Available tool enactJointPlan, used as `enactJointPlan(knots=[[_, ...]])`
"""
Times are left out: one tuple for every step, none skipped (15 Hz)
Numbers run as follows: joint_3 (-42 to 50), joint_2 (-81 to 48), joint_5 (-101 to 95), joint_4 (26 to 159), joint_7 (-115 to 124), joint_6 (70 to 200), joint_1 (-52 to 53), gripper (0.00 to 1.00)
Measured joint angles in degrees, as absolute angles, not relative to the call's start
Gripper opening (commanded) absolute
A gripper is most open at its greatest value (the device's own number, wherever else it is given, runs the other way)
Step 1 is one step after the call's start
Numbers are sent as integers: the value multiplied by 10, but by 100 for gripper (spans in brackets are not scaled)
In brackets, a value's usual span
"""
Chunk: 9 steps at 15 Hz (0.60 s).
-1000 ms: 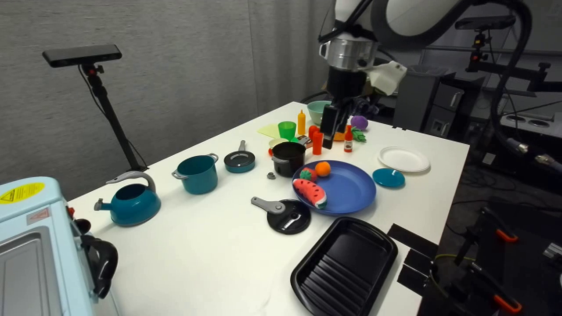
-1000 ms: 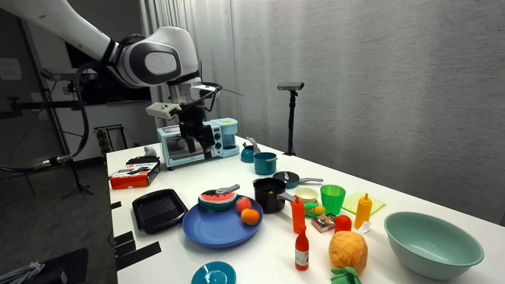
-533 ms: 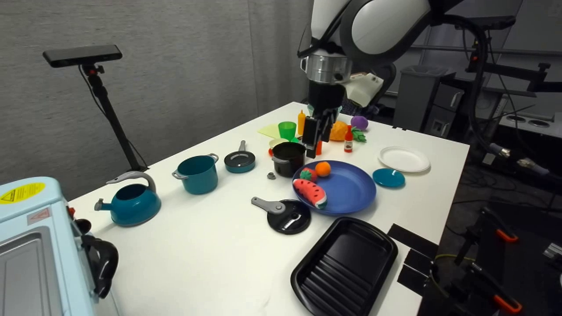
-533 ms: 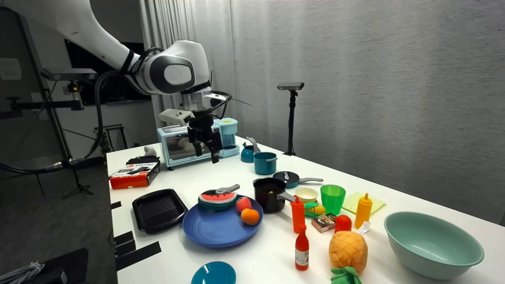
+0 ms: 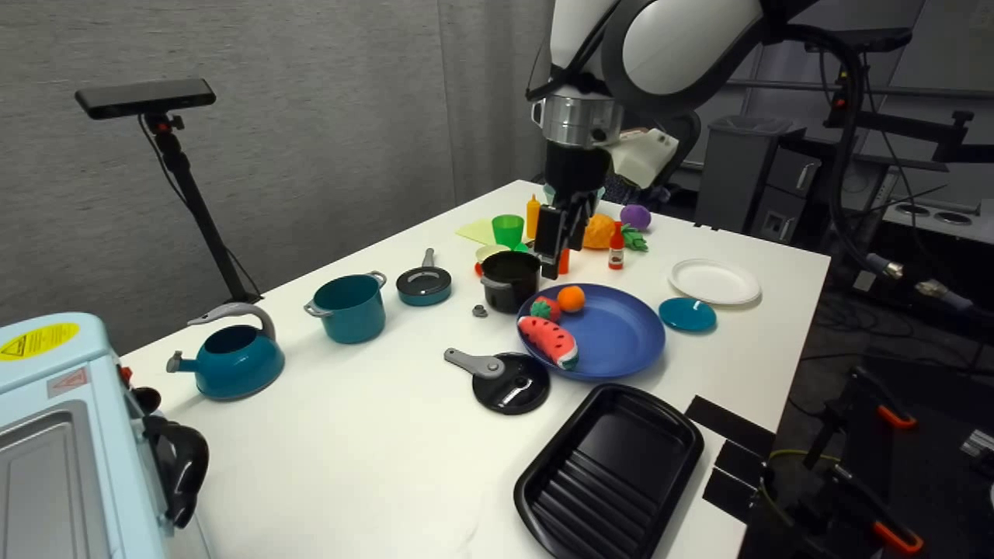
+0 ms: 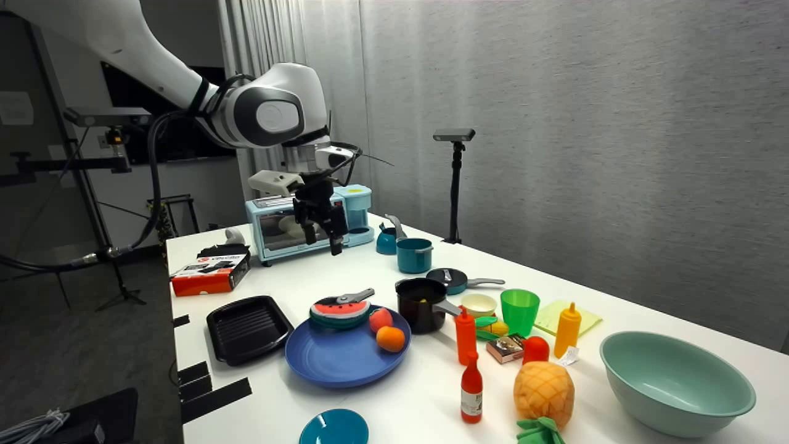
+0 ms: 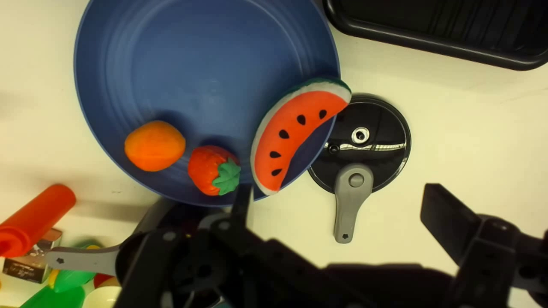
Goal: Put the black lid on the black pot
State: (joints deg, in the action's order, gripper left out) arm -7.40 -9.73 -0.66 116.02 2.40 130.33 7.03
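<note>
The black lid [image 7: 376, 124] lies flat on the desk [image 5: 334, 450], well in from the edge with the black tape [image 5: 728, 425], its grey handle [image 7: 350, 205] pointing toward the wall-side edge. The blue plate [image 7: 205, 55] and the watermelon slice [image 7: 291, 132] hide part of its rim in the wrist view; whether they touch it I cannot tell. The black pot [image 6: 416, 316] stands uncovered beside the plate, closer to the wall-side edge than the lid and apart from it. Nothing of the task looks done. The gripper [image 7: 336, 192] hangs above the desk near the lid, its fingers [image 7: 447, 218] spread wide and holding nothing, which reads as lining up for a grasp. Left to do: take the lid, probably by the handle, lift it free of the plate, and seat it level on the pot. Farther out, the grill pan [image 5: 609, 473] sits by the taped edge.
</note>
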Motion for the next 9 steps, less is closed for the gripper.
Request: enactJointPlan(knots=[[-74, -99, -8, 1159, 27, 1303, 70, 100], [-74, -101, -12, 1158, 30, 1304, 70, 100], [-74, -106, -15, 1153, 31, 1305, 71, 100], [-75, -114, -18, 1146, 29, 1309, 72, 100], [-75, -127, -25, 1136, 27, 1315, 76, 100], [-76, -144, -31, 1123, 27, 1320, 80, 100], [-76, -165, -37, 1106, 27, 1324, 87, 100], [-77, -188, -44, 1087, 27, 1329, 93, 100], [-77, -213, -52, 1065, 27, 1330, 101, 100]])
